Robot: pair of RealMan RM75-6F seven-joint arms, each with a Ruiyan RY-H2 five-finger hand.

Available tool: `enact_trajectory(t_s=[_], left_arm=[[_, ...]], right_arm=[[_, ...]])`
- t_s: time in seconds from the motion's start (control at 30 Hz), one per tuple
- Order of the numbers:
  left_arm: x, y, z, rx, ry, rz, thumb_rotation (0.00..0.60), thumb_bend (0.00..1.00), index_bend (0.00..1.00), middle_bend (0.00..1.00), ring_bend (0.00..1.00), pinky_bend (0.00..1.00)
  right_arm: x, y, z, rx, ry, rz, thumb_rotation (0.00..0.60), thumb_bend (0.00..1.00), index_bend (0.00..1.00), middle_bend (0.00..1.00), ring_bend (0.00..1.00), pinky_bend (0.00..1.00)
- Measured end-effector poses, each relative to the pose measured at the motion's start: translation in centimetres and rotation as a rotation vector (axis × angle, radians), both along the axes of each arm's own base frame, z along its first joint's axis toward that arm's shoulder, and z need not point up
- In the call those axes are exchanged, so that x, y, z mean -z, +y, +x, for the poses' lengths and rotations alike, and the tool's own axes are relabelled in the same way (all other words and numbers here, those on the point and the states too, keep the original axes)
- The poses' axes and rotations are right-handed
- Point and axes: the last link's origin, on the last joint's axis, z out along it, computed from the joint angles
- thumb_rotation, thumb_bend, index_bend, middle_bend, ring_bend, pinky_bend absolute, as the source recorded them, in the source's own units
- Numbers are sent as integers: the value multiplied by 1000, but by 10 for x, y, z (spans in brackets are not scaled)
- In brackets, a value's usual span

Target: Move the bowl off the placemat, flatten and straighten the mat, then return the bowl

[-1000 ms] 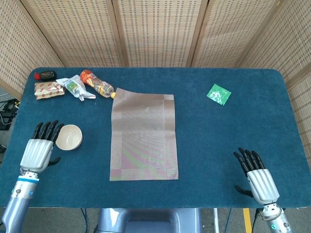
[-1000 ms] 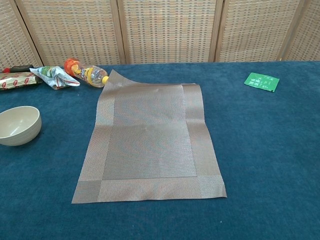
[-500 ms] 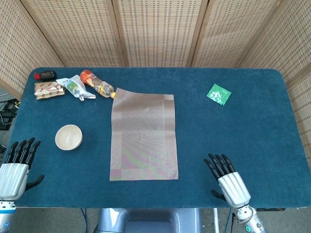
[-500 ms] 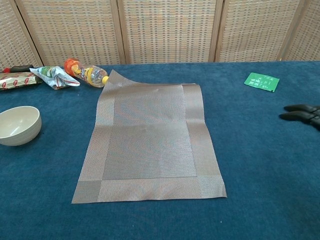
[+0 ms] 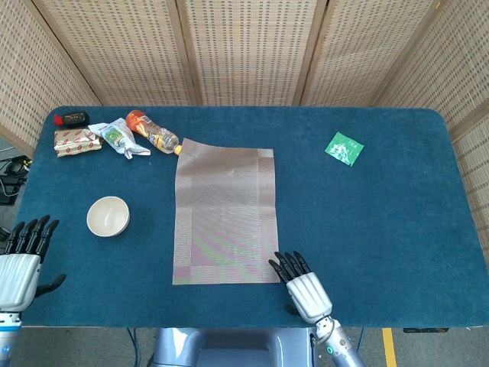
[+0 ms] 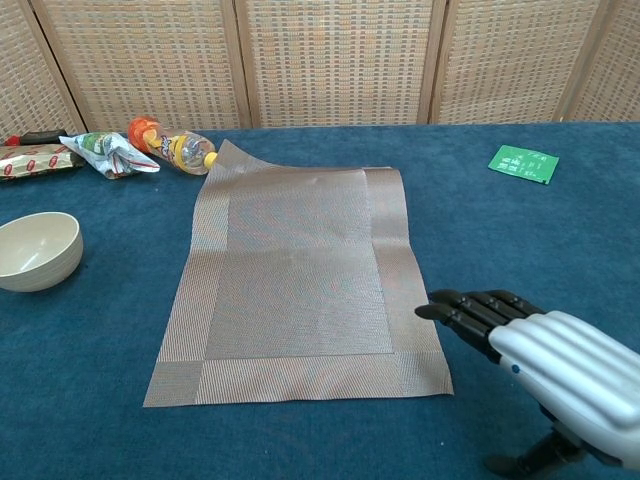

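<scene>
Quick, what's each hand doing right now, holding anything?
Left hand: open, holding nothing.
Right hand: open, holding nothing, fingertips at the placemat edge.

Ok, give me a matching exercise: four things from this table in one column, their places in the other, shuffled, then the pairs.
Things:
1. bowl
2. green packet
3. right hand
4. bottle

Places:
A. at the near right corner of the placemat
B. on the cloth, left of the placemat
C. at the far left corner of the placemat
D. alone on the far right part of the table

Pairs: 1-B, 2-D, 3-A, 4-C
</scene>
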Motion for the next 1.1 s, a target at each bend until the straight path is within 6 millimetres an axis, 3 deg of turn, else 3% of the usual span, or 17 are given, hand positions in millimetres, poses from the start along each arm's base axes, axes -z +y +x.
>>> enact_trajectory(t_s=[0.43, 1.0, 1.1], left_arm=[[-4, 1, -1, -2, -19, 13, 600, 51, 0, 0, 0, 0], [-8, 2, -1, 25, -49, 32, 600, 51, 0, 0, 0, 0], [-8, 2, -1, 26, -52, 32, 600, 51, 0, 0, 0, 0]], right_arm=[[23, -13, 25, -56, -46, -57, 600, 107, 56, 0, 0, 0], [35, -40, 32, -20, 23, -72, 600, 126, 64, 0, 0, 0], [35, -44, 32, -17, 39, -76, 600, 177, 64, 0, 0, 0]])
